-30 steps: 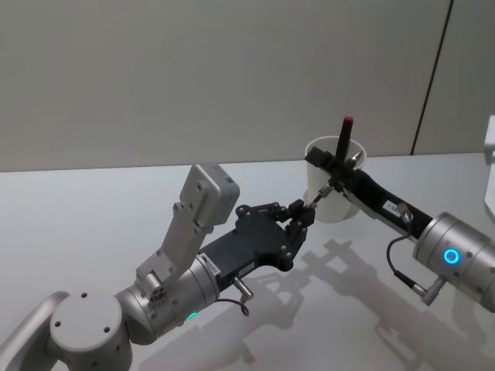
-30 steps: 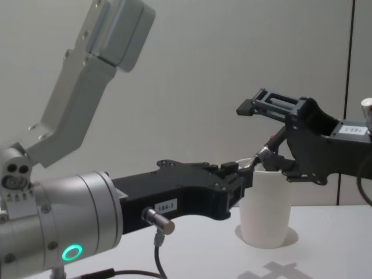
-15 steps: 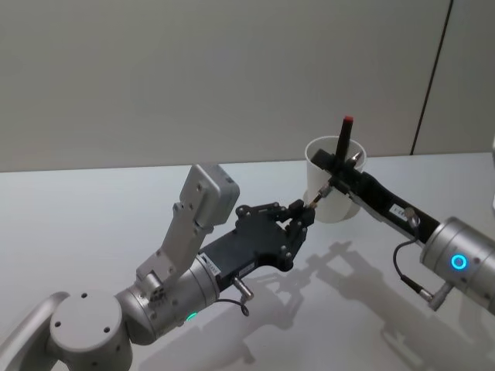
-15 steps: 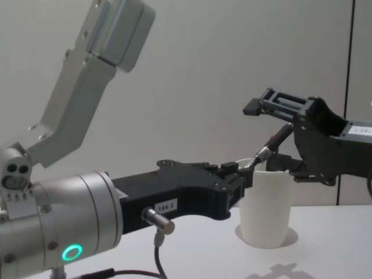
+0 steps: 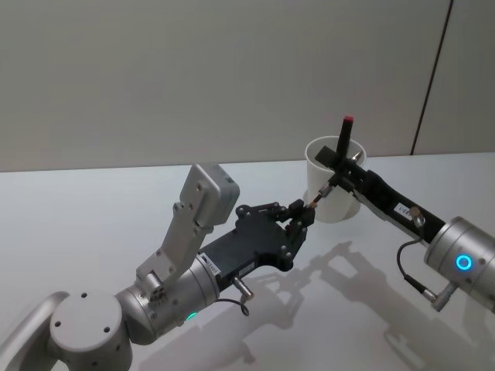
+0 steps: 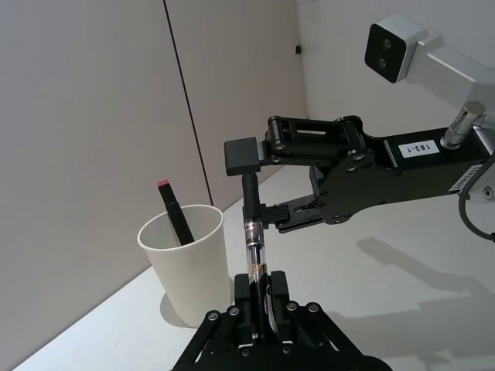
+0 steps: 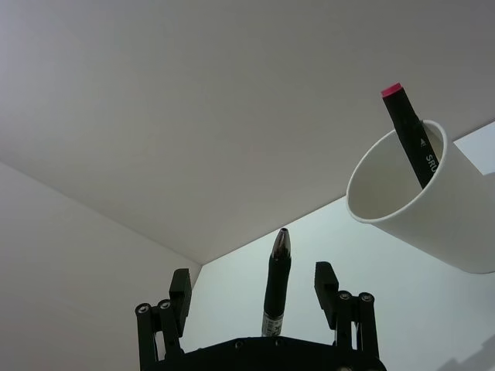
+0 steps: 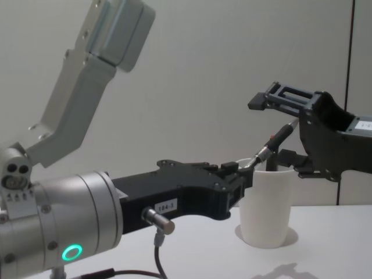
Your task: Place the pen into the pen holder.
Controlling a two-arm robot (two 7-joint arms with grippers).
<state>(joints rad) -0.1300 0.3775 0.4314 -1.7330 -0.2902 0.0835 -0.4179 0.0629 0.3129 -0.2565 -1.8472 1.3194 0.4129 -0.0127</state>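
Backed my right gripper (image 6: 255,185) off, fingers wide, because my left gripper (image 5: 301,217) had the pen (image 6: 253,239) clamped by then. The pen sat angled near the pen holder's (image 6: 186,270) rim, not in yet.

The left arm stretched from the table's near left corner toward its middle, elbow link raised high, a green ring lit on the wrist. The left gripper (image 5: 303,215) was clamped on a pen (image 6: 255,251). The right arm lay in from the right edge, a blue ring lit on its wrist. The right gripper (image 6: 263,189) had its fingers spread, one on either side of the pen's free end.
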